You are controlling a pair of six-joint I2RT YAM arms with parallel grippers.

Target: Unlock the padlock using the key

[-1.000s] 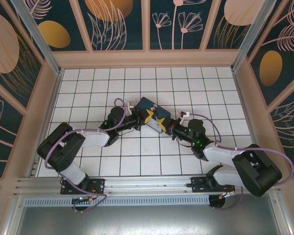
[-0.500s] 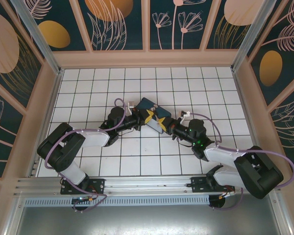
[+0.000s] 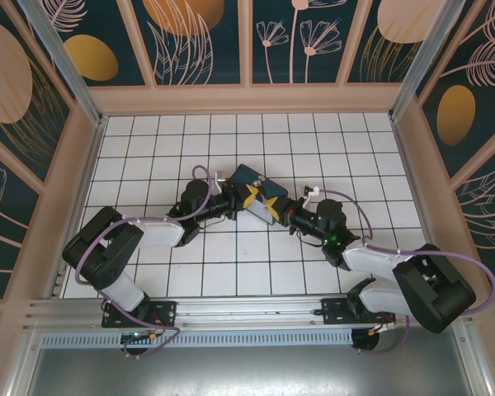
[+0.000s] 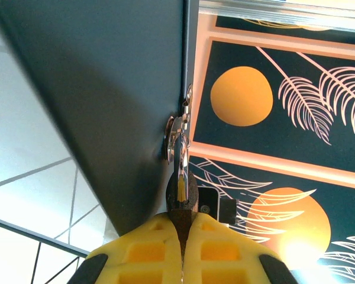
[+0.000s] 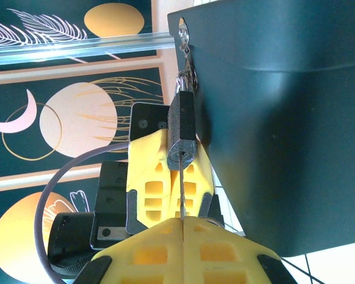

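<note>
At the near side of the blue box (image 3: 249,176), seen from above, we find both arms stretched low over the white tiled table (image 3: 148,140), elbows bent outward and wrists converging. The left gripper (image 3: 249,196) reaches in from the box's left and the right gripper (image 3: 272,205) from its right, their yellow tips almost meeting against the box. The lock and what is in it are too small and too crowded by fingers to make out from up here.

Beside the box's dark wall (image 4: 106,89), the left wrist camera shows the left gripper (image 4: 182,223) shut beside the padlock (image 4: 180,198), whose dark body is seen edge-on just beyond two yellow pads. Its silvery shackle (image 4: 180,145) rises to a small ring on the box's edge. Much of the lock's body is in plain view.

Against the box's corner (image 5: 266,118), the right wrist camera shows the padlock (image 5: 182,127) hanging with its keyhole toward the lens. The key (image 5: 181,189) is a thin line running from that keyhole into the right gripper (image 5: 182,223), which is clamped on it. We cannot see the key's head, hidden between the pads. The left gripper's yellow fingers (image 5: 148,168) sit just behind the lock.
</note>
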